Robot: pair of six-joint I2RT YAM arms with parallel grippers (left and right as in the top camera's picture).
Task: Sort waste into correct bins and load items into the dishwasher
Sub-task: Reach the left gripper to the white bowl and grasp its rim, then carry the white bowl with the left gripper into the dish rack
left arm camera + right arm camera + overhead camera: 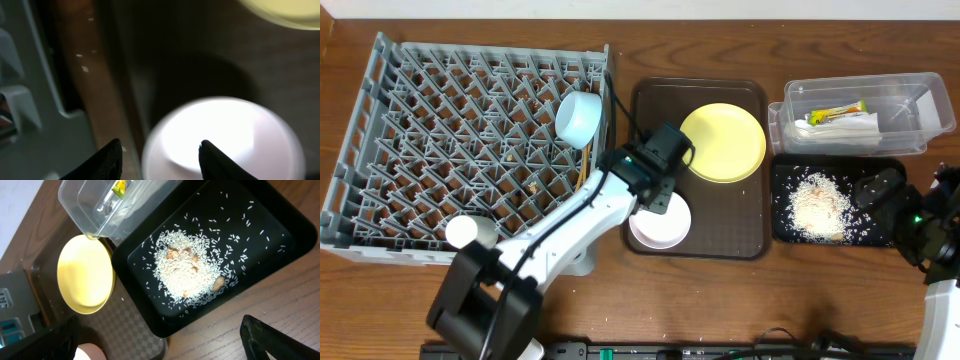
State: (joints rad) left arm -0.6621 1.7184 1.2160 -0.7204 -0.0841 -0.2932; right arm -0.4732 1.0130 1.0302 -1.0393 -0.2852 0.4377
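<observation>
One white bowl (660, 228) lies under the part-open left tool (161, 156), yellow plate (722, 142) nearby.

No readable text, labels, brands or numbers in any view. The wrapper (837, 114) in the tub (910, 100) carries green and orange print, but it is too small and blurred to make out any letters. Nothing else shows markings.
</observation>
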